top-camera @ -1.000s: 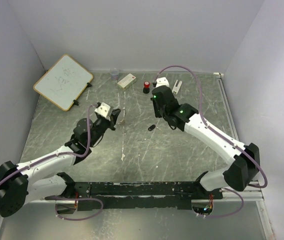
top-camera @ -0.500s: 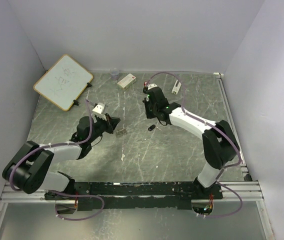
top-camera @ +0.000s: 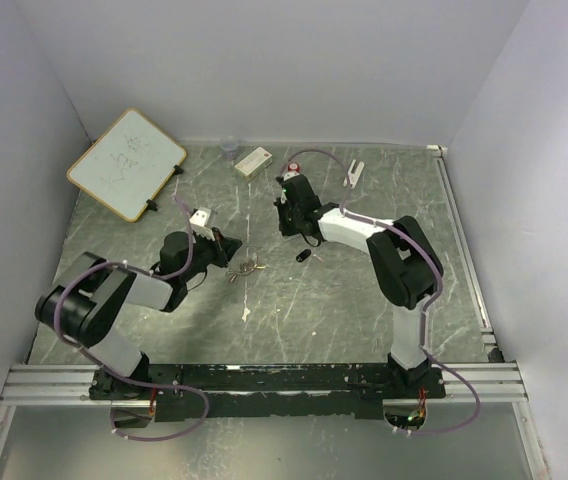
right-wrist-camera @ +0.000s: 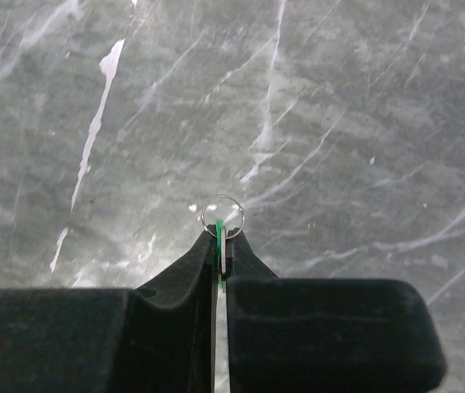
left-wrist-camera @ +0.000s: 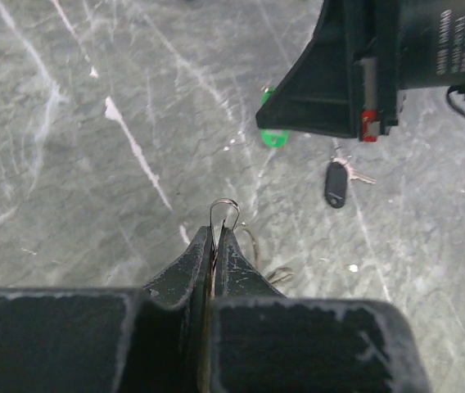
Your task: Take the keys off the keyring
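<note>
Robot lab cell — white walls (top-camera: 264,70)

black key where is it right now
In the top view the black key lies on the table near the centre, close to the right gripper and right of the keyring pinched by the left gripper.

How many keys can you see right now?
2. The green-headed key is pinched in the right end effector; the black-headed key lies on the table. More may hide near the keyring.
</note>
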Robot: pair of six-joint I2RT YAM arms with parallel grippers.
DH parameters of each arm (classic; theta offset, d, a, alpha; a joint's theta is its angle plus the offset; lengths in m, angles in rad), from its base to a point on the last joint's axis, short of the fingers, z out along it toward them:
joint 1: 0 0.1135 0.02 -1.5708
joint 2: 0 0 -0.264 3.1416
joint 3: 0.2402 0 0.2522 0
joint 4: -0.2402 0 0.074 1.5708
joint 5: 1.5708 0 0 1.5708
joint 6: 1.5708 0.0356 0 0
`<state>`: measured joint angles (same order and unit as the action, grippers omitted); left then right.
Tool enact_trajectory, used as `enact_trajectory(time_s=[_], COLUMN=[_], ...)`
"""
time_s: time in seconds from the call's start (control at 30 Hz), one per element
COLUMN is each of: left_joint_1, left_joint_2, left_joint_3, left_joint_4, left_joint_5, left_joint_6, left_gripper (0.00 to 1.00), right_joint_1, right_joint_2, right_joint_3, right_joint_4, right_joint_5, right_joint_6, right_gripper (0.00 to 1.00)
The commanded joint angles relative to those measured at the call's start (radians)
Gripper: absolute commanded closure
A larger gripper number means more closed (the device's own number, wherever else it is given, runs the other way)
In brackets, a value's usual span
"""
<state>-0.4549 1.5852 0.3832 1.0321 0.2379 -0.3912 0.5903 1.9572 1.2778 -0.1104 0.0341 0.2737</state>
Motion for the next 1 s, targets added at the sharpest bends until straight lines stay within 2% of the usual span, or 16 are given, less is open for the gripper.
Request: enact_trajectory(time_s=[0.0,0.1,0.23,0.33,0.4,0.47,0.53,0.57,0.77,0.97], left_joint_1=[0.029,0.037,0.042,0.042,0.042,0.042,0.042,0.042,0.042,0.042], left_joint_2=[0.066,0.093,0.120,0.138,0.145,0.148,0.145,0.141,0.069,-0.052], left_joint_3=[0.062,0.074,0.099,0.100,0.094,0.091,0.089,0.091,0.112,0.108], left_joint_4=[0.040,0.026,-0.001,-0.005,0.000,0.001,0.003,-0.001,-0.072,-0.163], left_joint_5=[0.012,-0.015,-0.016,-0.027,-0.038,-0.046,-0.048,-0.049,-0.072,-0.137], left_joint_6=[0.020,0.019,0.021,0.011,0.003,-0.006,-0.006,-0.003,0.029,0.105], left_gripper=[0.93,0.90,0.82,0.71,0.61,0.39,0.10,0.02,0.00,0.00], right_joint_1=[-0.019,-0.029,-0.038,-0.038,-0.038,-0.038,-0.038,-0.038,-0.035,-0.033], right_joint_2=[0.047,0.057,0.105,0.114,0.115,0.112,0.103,0.097,0.018,-0.119], right_joint_3=[0.052,0.061,0.070,0.075,0.072,0.060,0.049,0.045,0.034,-0.017], right_joint_4=[0.046,0.046,0.048,0.042,0.040,0.044,0.049,0.051,0.052,0.077], right_joint_5=[-0.011,-0.006,-0.008,-0.012,-0.012,-0.008,-0.004,-0.004,0.028,0.078], right_joint_6=[-0.005,-0.004,-0.001,0.001,0.002,0.000,-0.002,-0.004,-0.019,-0.028], right_gripper=[1.00,0.99,0.88,0.79,0.77,0.74,0.71,0.68,0.51,0.49])
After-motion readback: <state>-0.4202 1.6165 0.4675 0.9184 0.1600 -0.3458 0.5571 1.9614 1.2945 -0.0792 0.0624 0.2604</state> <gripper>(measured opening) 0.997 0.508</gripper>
